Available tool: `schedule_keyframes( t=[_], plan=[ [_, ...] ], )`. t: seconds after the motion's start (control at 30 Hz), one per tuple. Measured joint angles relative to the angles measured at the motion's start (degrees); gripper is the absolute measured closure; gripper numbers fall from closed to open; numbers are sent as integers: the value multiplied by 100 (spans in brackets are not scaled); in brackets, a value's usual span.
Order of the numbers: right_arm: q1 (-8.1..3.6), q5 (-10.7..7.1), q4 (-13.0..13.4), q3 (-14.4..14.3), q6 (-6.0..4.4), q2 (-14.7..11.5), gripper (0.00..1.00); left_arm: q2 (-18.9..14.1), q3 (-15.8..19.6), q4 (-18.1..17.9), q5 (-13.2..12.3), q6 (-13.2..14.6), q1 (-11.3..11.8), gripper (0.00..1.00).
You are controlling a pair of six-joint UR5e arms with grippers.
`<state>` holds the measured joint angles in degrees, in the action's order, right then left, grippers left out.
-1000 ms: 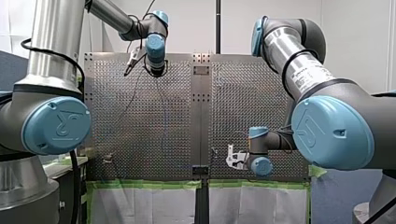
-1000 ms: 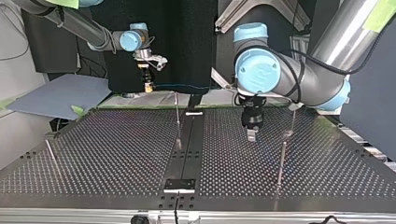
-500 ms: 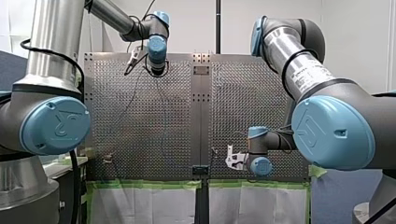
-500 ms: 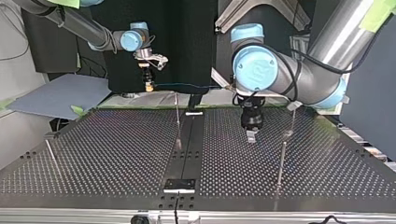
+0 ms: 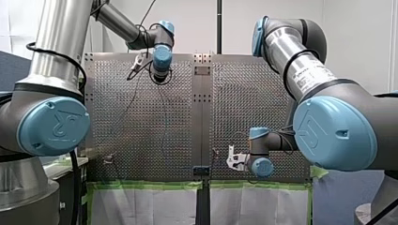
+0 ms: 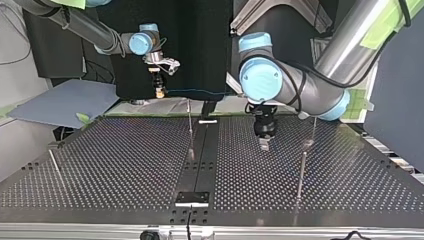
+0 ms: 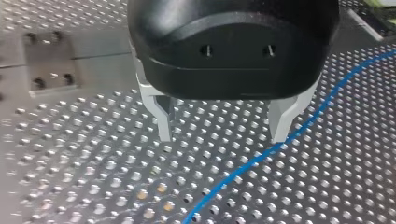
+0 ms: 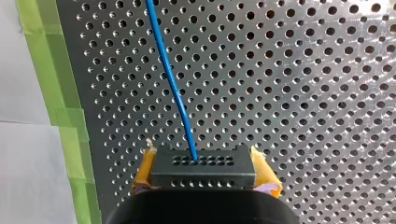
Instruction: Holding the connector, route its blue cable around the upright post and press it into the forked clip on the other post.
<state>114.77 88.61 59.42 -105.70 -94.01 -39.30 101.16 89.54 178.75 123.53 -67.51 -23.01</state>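
My right gripper [image 8: 204,186] is shut, its yellow pads clamping a black connector [image 8: 203,165]; a blue cable [image 8: 173,84] leaves the connector over the perforated plate. In the top view that gripper [image 6: 159,93] hangs left of the middle, near the back of the table, and the cable [image 6: 197,92] runs right from it. My left gripper [image 7: 223,135] stands open just above the plate, its metal fingers [image 7: 164,122] empty, the blue cable [image 7: 261,156] lying beside one finger. In the top view it [image 6: 263,145] hovers right of the middle. A thin upright post [image 6: 190,131] stands near the centre, and another post [image 6: 301,172] is further right.
A third thin post [image 6: 313,128] stands behind the right one, and a leaning rod [image 6: 54,162] is at the top view's left. A black centre strip [image 6: 197,165] divides the perforated table. Green tape [image 8: 51,93] marks the table's edge beside my right gripper.
My left arm has shifted leftward in the top view, rightward and slightly down in the front view, its gripper staying open. My right arm has held still with the connector.
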Motion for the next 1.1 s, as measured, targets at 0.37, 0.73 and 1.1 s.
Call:
schedule_keyframes(
  t=[0.37,0.73,1.1],
  plan=[
    [3,-1,1,1,-13,2,100,74,0,-122,360,207,42,0],
    [7,0,10,1,-14,4,100,391,-41,-365,334,317,19,0],
    [7,0,22,0,-15,4,100,768,-242,-603,388,352,2,0]
  ],
)
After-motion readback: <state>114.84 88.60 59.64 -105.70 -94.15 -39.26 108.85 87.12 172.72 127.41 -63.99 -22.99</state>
